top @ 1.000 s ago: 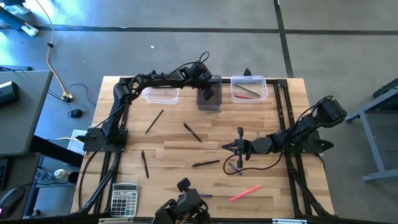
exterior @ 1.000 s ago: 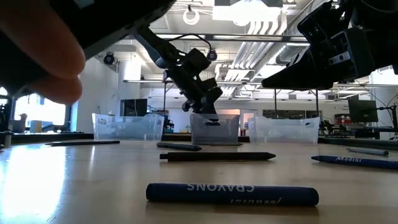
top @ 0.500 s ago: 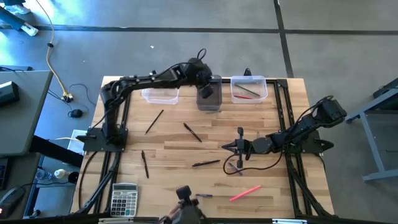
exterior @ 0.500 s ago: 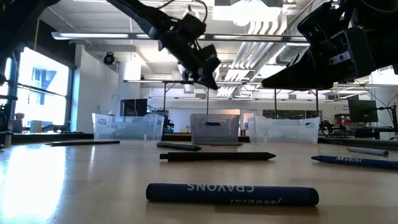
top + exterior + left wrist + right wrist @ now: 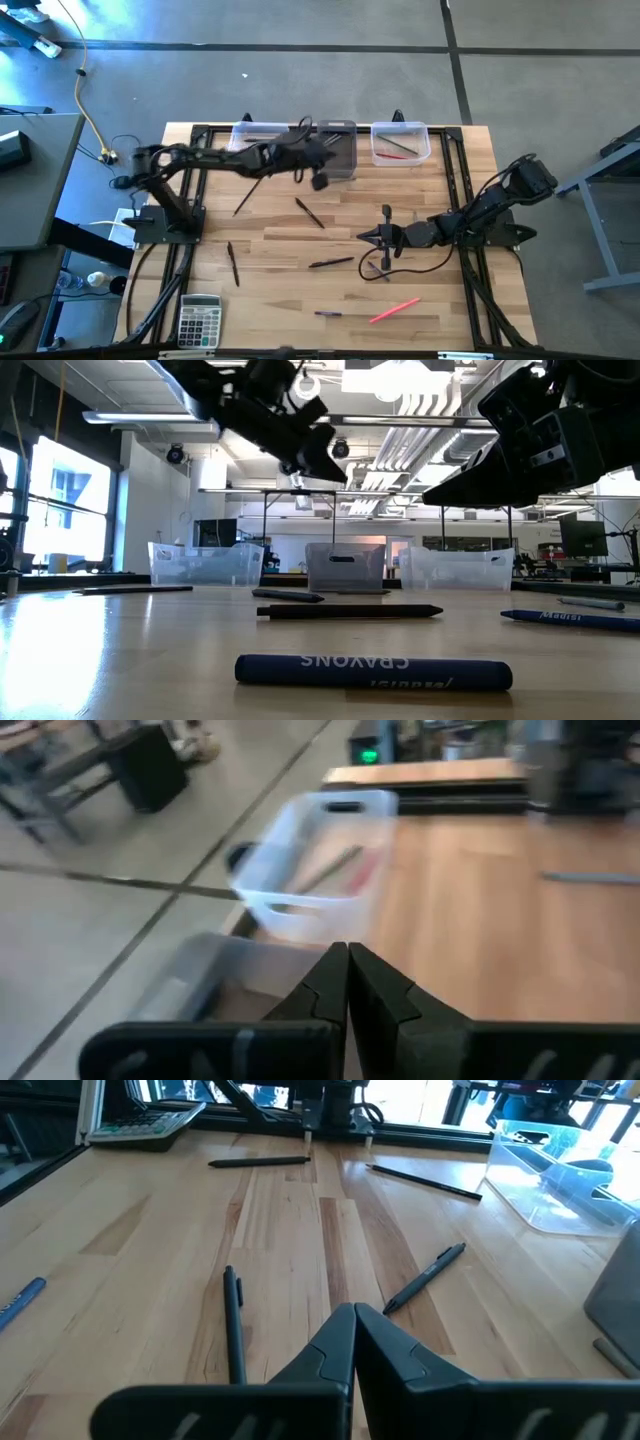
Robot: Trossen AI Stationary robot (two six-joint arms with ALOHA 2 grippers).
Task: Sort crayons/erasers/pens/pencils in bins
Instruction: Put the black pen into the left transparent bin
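We see the left gripper (image 5: 318, 180), jaws pressed together, apparently empty, just beside the dark grey bin (image 5: 340, 160); the right gripper (image 5: 364, 236) rests closed well apart from it.

A pale wooden table (image 5: 420, 200) carries three bins (image 5: 400, 143) along its far edge. Dark pens (image 5: 309, 212), a pink stick (image 5: 394, 311) and a grey calculator (image 5: 198, 320) lie scattered on it.

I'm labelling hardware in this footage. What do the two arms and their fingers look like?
Both arms are black and slim, with jointed segments. Loose black cable loops run beside the left gripper and under the right gripper. Each gripper's fingers are matte black, angular wedges tapering to a point. No markings are visible.
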